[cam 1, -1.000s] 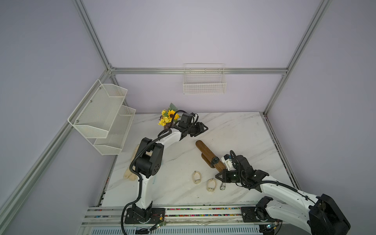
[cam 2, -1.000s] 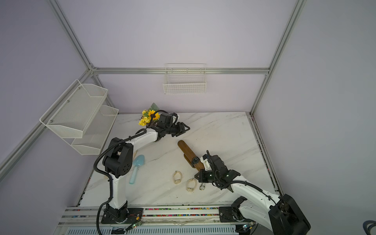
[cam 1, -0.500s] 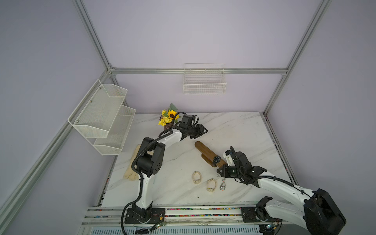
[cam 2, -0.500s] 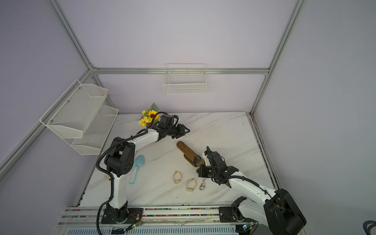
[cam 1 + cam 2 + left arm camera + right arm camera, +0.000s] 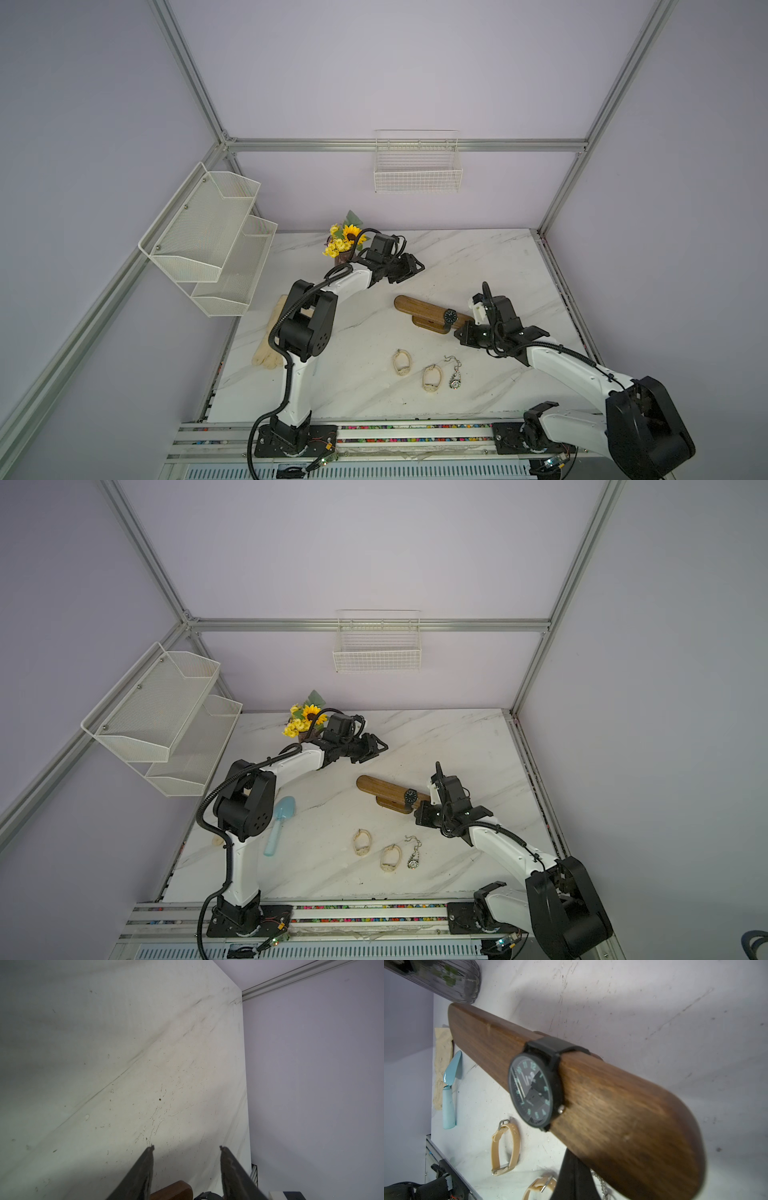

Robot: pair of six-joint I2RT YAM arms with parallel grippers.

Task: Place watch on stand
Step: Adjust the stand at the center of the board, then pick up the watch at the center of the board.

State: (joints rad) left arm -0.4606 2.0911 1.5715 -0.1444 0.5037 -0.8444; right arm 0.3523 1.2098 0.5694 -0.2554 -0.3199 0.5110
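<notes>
Lavender walls are enclosing a marble table (image 5: 478, 257) that is carrying the whole scene. Your left arm (image 5: 353, 280) is hovering over bare marble near the flowers (image 5: 345, 241), its jaws standing about half apart and holding nothing. Your right arm (image 5: 561, 368) is reaching toward the end of the stand (image 5: 419, 305) nearest it, its jaws pressed shut and gripping nothing. In the right wrist view they are showing as a dark wedge just under the bar's rounded tip. The watch (image 5: 535, 1088) is sitting looped around the bar, face outward, with its strap wrapping over the top, above the base's end nearest that tip. Placement is looking essentially done. If you are backing off now, be drawing the shut jaws straight away from the tip and clear of the strap. A nudge risks shifting the stand on its small base or dragging the watch off.
</notes>
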